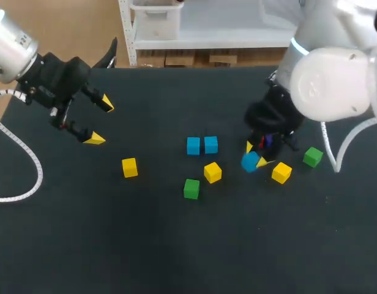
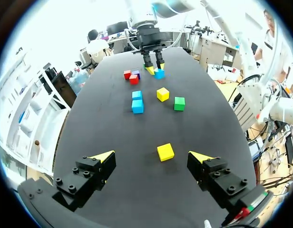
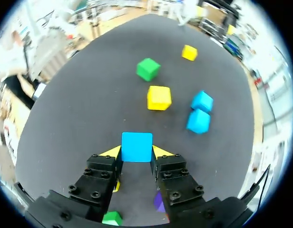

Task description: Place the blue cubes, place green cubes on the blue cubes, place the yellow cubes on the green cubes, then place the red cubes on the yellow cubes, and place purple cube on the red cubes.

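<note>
Blue cube point(image 1: 250, 162) sits clamped from both sides between the yellow tips of the right jaws, to the right of the blue pair point(image 1: 202, 146), whose two cubes stand side by side with a small gap between them mid-counter point(image 1: 145, 245). A yellow cube point(image 1: 212, 172) lies just in front of the pair, with a green cube point(image 1: 191, 188) nearer the robot. A second yellow cube point(image 1: 130, 167) lies well left of the pair. A third yellow cube point(image 1: 281, 173) and a second green cube point(image 1: 312, 157) lie far to its right. Red cubes point(image 2: 133, 79) and a purple cube point(image 2: 136, 72) cluster right of the pair, beside the right jaws. The left jaws hang wide open, holding nothing, well left of the pair.
</note>
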Tool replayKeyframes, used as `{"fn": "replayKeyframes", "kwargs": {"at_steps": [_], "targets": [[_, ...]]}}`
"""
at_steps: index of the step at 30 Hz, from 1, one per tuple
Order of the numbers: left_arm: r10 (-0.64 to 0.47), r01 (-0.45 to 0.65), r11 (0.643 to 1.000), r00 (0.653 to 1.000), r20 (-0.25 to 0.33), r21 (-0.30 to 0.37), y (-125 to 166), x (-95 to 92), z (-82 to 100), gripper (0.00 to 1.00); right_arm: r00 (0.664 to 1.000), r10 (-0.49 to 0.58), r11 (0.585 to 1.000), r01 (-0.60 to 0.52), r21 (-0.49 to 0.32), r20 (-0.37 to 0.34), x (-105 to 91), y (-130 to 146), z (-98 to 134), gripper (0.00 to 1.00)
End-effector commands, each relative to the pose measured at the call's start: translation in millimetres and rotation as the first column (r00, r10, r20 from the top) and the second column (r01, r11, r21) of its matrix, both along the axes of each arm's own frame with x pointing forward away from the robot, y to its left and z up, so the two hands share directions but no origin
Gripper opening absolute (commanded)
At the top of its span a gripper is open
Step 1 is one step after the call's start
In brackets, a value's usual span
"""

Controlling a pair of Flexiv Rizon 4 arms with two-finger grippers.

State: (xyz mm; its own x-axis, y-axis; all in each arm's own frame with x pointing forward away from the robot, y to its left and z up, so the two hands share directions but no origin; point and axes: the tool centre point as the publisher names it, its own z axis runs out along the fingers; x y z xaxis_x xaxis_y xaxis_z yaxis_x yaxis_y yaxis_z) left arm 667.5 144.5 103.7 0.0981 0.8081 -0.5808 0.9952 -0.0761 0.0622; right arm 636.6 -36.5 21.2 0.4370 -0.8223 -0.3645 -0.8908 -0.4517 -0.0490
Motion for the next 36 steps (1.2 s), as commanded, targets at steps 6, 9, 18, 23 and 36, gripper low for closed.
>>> {"fn": "replayKeyframes", "kwargs": {"at_steps": [6, 9, 18, 23, 36], "targets": [[-0.002, 0.002, 1.000, 1.000, 0.004, -0.004, 0.9, -0.3, -0.8, 1.00, 0.834, -0.552, 0.820, 0.548, 0.163, -0.027, 9.4, 7.6, -7.5, 0.00], [-0.002, 0.002, 1.000, 1.000, 0.004, -0.004, 0.9, -0.3, -0.8, 1.00, 0.825, -0.565, 0.818, 0.563, 0.117, -0.024, 13.0, 10.2, -9.9, 0.00], [-0.002, 0.002, 1.000, 1.000, 0.004, -0.004, 0.9, -0.3, -0.8, 1.00, 0.821, -0.571, 0.821, 0.571, 0.017, -0.031, 27.1, 17.8, -12.9, 0.00], [-0.002, 0.002, 1.000, 1.000, 0.004, -0.004, 0.9, -0.3, -0.8, 1.00, 0.844, -0.536, 0.844, 0.536, -0.021, -0.011, 34.1, 23.3, -7.1, 0.00], [-0.002, 0.002, 1.000, 1.000, 0.004, -0.004, 0.9, -0.3, -0.8, 1.00, 0.885, -0.467, 0.878, 0.463, -0.120, 0.002, 48.6, 26.4, -20.3, 0.00]]}}
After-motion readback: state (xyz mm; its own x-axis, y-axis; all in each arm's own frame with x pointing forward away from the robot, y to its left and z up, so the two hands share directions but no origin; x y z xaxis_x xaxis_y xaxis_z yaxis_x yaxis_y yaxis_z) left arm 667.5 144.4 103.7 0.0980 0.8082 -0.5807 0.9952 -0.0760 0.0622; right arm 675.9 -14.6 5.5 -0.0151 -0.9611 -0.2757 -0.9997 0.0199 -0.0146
